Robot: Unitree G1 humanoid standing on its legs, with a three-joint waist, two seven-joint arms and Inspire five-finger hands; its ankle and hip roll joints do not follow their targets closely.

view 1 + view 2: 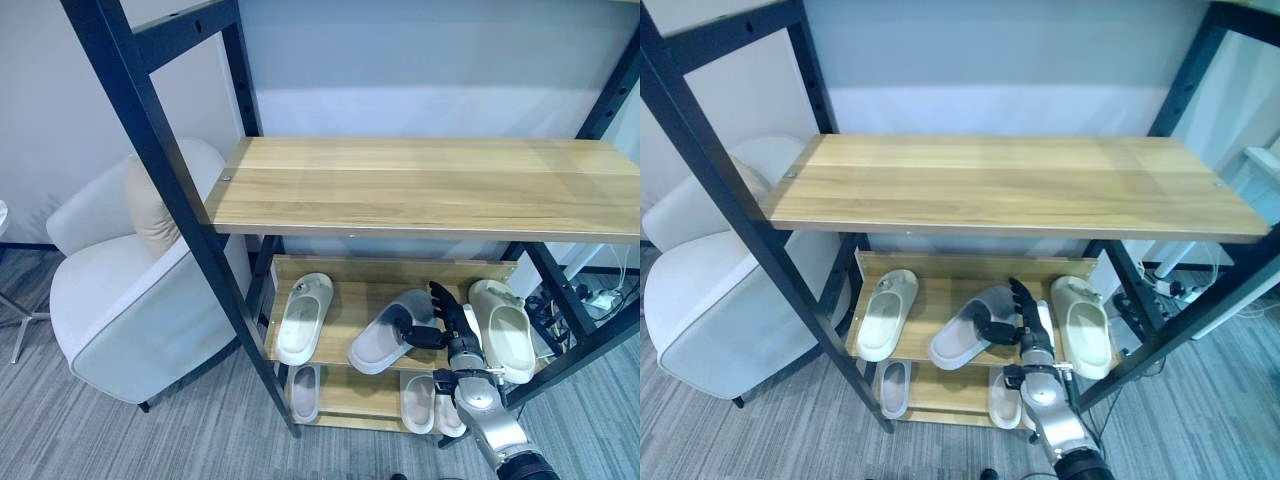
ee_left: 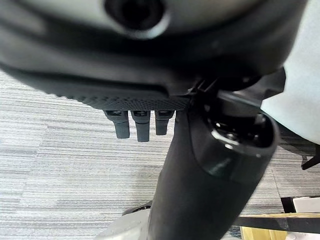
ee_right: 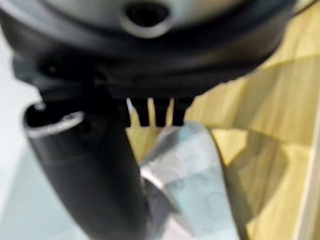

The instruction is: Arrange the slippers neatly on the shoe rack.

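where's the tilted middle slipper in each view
Left eye: slipper on the middle shelf, right of centre, at the right hand.
Right eye: same shelf, centre, by the hand.
Right wrist: pale slipper just past the fingers.
Left wrist: carpet.
Shared landmark: the right hand.

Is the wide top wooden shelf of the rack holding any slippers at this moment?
No. The top wooden shelf is bare; the slippers sit lower, such as the grey slipper by the right hand.

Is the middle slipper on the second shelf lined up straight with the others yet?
No, it is skewed. The grey slipper lies diagonally, unlike its straight neighbours, with the right hand at its toe end.
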